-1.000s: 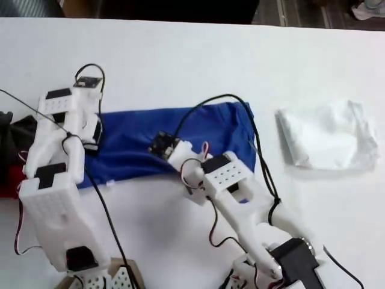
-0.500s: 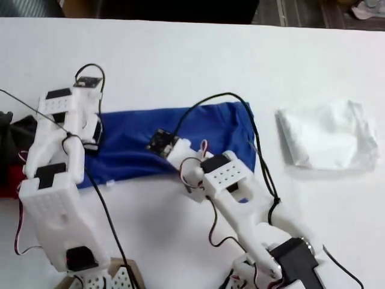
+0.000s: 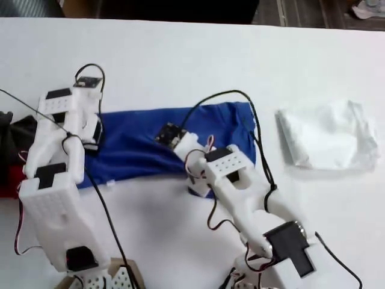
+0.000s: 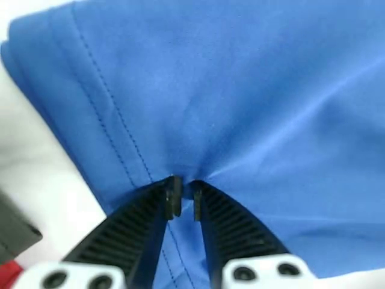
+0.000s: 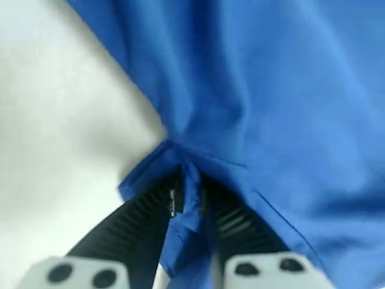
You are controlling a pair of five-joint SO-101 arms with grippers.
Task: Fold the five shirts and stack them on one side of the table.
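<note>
Two grippers pinch the blue shirt (image 3: 138,141).
Left gripper (image 4: 183,195) grips its end; right gripper (image 5: 186,194) has just raised the near hem off mid-worktop (image 3: 180,54), so the fold is probably starting.

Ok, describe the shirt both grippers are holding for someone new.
On the white table, look between the two arms. The blue shirt lies there as a long band, pinched by the left gripper and right gripper. It alone is blue: a white shirt lies right of it, dark and red clothes left.
</note>
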